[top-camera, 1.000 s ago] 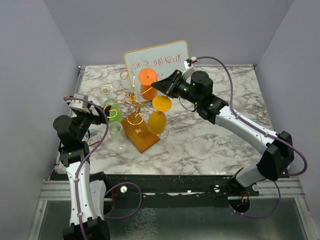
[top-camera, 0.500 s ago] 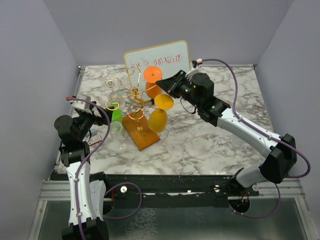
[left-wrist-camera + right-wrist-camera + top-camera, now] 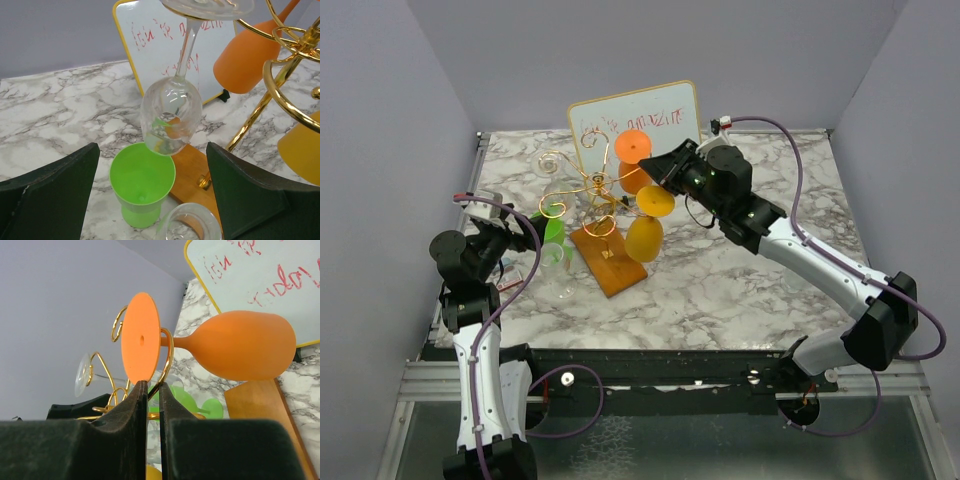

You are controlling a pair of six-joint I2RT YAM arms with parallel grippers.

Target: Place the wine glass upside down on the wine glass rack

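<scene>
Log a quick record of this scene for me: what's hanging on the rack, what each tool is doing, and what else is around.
rack: gold wire wine glass rack on a wooden base, standing on the marble table
hanging upside down: orange wine glass, yellow wine glass, clear wine glass
right tool: nearly shut, apparently pinching the rack's wire beside the orange glass's foot
left tool: open, empty
also present: green cup, whiteboard behind the rack
</scene>
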